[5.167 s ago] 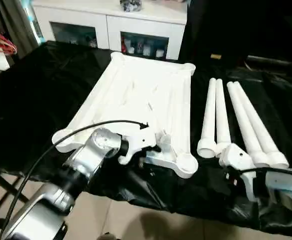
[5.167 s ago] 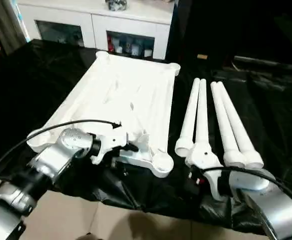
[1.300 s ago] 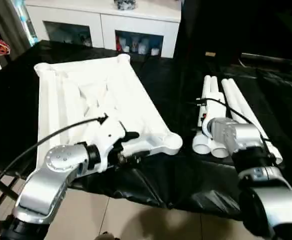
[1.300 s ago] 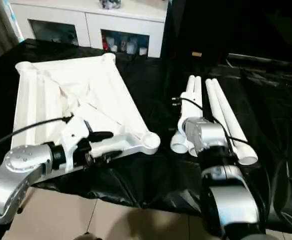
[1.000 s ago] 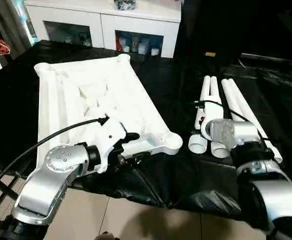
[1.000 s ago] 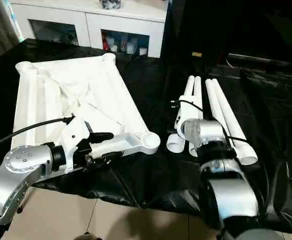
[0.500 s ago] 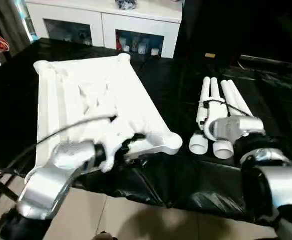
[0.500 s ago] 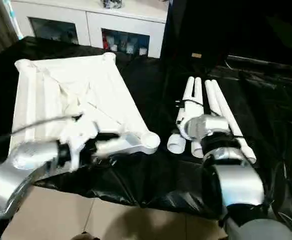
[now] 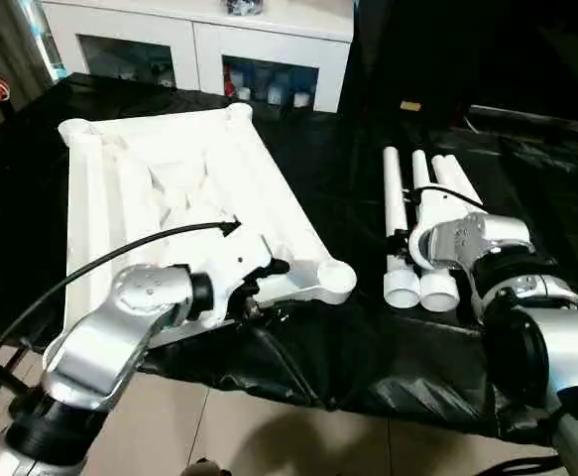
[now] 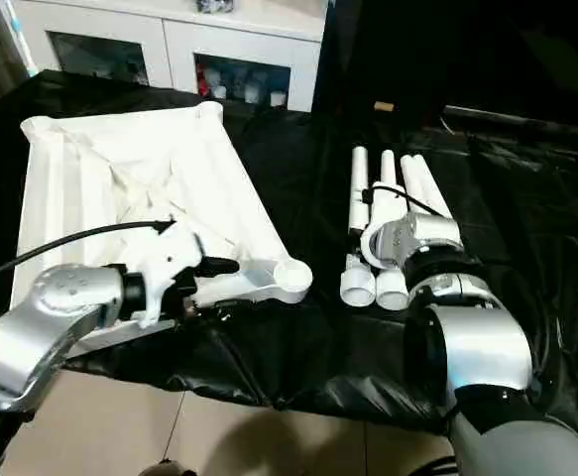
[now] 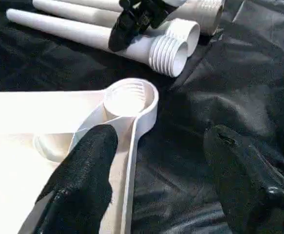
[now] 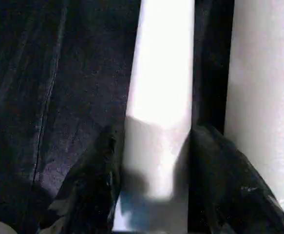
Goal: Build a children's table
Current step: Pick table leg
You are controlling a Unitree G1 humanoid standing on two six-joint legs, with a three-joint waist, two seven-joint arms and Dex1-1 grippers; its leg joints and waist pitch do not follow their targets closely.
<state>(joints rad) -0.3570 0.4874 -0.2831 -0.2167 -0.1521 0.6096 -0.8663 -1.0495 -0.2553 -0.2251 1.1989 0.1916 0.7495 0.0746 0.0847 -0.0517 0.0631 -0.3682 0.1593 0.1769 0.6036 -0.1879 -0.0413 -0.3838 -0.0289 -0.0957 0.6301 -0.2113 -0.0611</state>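
right fingers [image 12: 98, 185] flank one leg [image 12: 159, 97], closed on it I judge | left fingers [image 11: 83, 180] open astride tabletop [image 9: 170, 188] edge near corner socket [image 11: 127, 97] | step: picking first leg; next I lift it, threaded end to socket | wrist view shows threads [image 11: 168, 53]; head view shows legs beside top on black sheet [image 9: 348, 347]

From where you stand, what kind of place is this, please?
Probably a room in a home, arranged for assembly work: a white cabinet with glass doors and small items behind them, a tiled floor, and a black sheet covering the work surface.
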